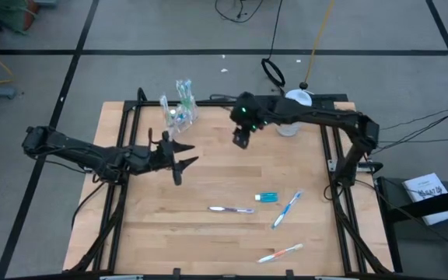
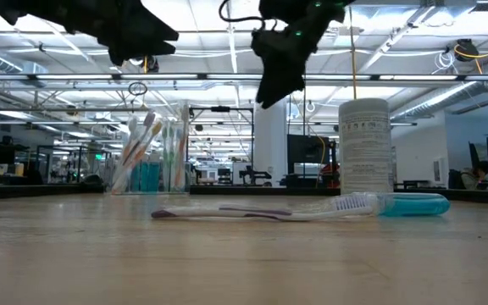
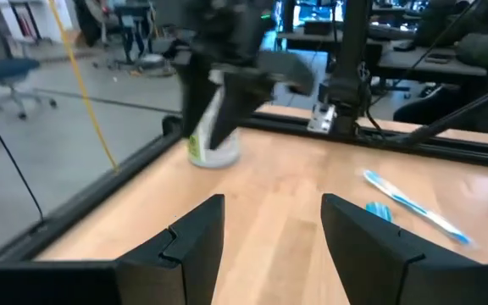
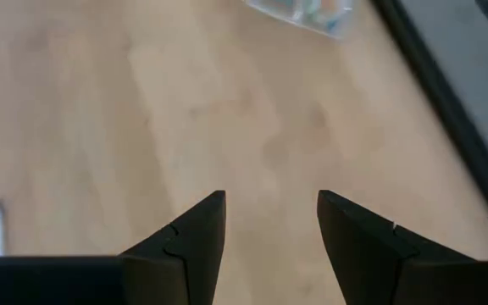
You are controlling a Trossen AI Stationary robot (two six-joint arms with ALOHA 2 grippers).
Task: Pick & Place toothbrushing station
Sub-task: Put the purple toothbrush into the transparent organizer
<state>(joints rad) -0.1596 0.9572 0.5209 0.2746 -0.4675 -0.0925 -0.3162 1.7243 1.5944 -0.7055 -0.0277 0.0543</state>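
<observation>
A clear plastic cup [image 1: 179, 113] with several toothbrushes and teal tubes in it stands at the table's far left-centre; it also shows in the low view [image 2: 151, 161]. Three toothbrushes lie flat on the table: a pale one with a purple handle [image 1: 232, 209], a blue one [image 1: 287, 208] and an orange-tipped one [image 1: 280, 253]. A short teal toothpaste tube [image 1: 267, 197] lies between them. My left gripper [image 1: 179, 159] is open and empty, held above the table left of centre. My right gripper [image 1: 241, 140] is open and empty, above the table right of the cup.
A large white bottle [image 1: 289, 124] stands at the far right-centre, under my right arm; it also shows in the low view [image 2: 364, 144]. Black rails [image 1: 119, 179] run along the table's left and right sides. Bare wood lies at the near left.
</observation>
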